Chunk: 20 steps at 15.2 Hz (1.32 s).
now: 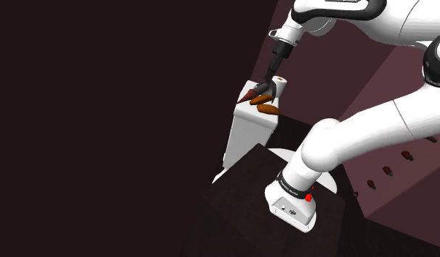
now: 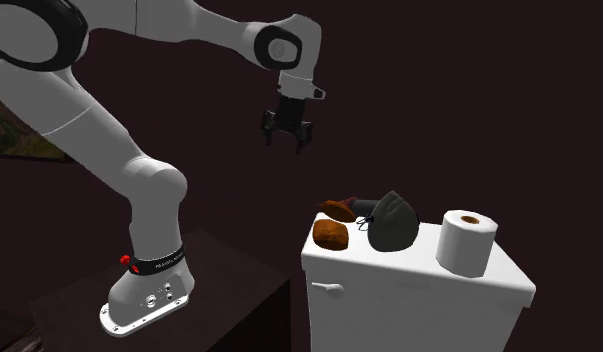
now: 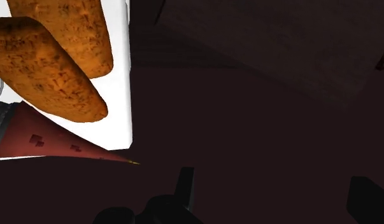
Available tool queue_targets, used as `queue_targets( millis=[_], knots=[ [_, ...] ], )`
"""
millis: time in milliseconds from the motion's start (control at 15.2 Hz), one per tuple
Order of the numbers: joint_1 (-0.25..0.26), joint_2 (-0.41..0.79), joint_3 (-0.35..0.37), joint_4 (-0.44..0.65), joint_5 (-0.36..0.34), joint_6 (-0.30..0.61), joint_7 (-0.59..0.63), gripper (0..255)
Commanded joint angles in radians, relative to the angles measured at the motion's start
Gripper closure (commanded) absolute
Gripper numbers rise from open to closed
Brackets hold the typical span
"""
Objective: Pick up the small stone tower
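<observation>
Claw hangs wide, off to one side of the tower; brown lumps crowd it, so a sloppy descent could shove it off the tank.

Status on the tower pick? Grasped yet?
Done: approach only. The black two-finger tool hangs open above the white toilet tank, apart from everything on it. In hand: nothing; the gap between its fingers is empty. Left: descend, close on the small tower with grey body and red pointed roof, which sits beside two brown oblong lumps on the tank top, then lift.
</observation>
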Motion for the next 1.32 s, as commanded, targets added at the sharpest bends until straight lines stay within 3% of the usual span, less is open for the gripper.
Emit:
queue_targets(
  millis=[0, 330, 528, 660, 792, 990, 1188, 1254],
  knots=[
    [0.022, 0.064, -0.073, 0.028, 0.011, 0.032, -0.102, 0],
    [0.100, 0.267, -0.267, 0.142, 0.102, 0.070, -0.373, 0],
    [0.149, 0.441, -0.390, 0.238, 0.221, 0.063, -0.569, 0],
    [0.158, 0.593, -0.459, 0.315, 0.338, 0.032, -0.720, 0],
    [0.114, 0.759, -0.482, 0.404, 0.467, -0.023, -0.867, 0],
    [-0.021, 0.965, -0.430, 0.552, 0.614, -0.112, -1.024, 0],
    [-0.153, 1.117, -0.356, 0.706, 0.705, -0.187, -1.112, 0],
    [-0.154, 1.121, -0.352, 0.699, 0.707, -0.177, -1.117, 0]
  ],
)
